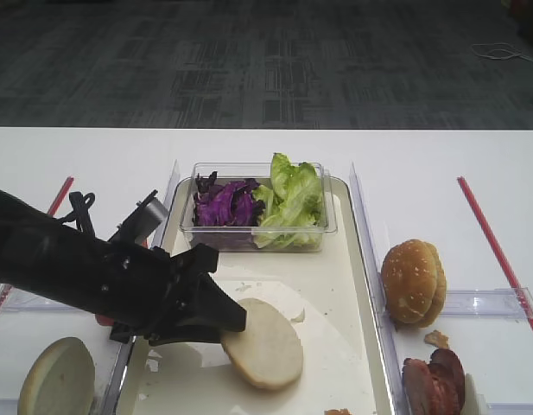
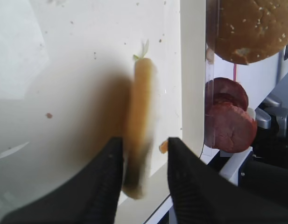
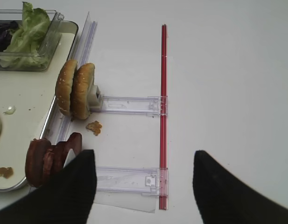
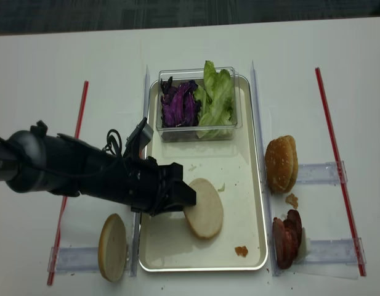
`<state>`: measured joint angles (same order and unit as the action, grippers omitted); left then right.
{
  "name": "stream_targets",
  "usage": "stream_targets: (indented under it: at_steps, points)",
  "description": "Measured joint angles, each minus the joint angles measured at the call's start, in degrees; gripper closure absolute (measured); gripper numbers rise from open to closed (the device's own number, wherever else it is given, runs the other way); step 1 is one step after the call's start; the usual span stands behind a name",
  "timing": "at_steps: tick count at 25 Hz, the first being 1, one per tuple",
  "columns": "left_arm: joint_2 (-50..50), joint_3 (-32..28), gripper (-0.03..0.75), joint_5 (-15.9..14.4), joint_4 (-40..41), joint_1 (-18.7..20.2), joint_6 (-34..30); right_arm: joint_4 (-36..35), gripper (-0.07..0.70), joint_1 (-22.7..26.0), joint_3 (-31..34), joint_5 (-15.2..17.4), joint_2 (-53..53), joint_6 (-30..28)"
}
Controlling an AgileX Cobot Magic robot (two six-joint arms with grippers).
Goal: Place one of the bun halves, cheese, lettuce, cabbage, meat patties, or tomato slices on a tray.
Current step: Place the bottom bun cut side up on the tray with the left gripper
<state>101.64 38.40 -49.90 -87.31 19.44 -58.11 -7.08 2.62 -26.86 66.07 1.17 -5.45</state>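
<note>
Silvery tray (image 4: 258, 203) – bun half (image 4: 204, 208) | tub (image 4: 234, 105) – cabbage (image 4: 180, 103), lettuce (image 4: 215, 98) | left pincer (image 4: 188, 198) released

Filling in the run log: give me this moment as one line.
left gripper: around bun half, grip unclear | bun half: over tray | right gripper: open, idle over table | phase: placing

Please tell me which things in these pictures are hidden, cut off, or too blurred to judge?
- Flat pale cream bun half: whether the left gripper touches it; the black fingers cover its near edge, and the left wrist view is blurred.
- Dark reddish-brown meat patties: cut by the bottom edge of the exterior high view.
- Purple shredded cabbage: cut by the right wrist view's left edge.
- Right gripper: only the fingertips show.
</note>
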Motion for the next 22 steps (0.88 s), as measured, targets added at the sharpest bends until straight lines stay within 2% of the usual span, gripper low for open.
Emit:
stream_targets:
  at_steps: [17,22]
  points:
    - [0.0,0.0,0.456,-0.3,1.5,0.0,-0.3,0.0,0.162,0.0,0.0,0.0,0.0,0.0]
    - [0.0,0.0,0.455,-1.7,1.8,0.0,-0.3,0.0,0.162,0.0,0.0,0.0,0.0,0.0]
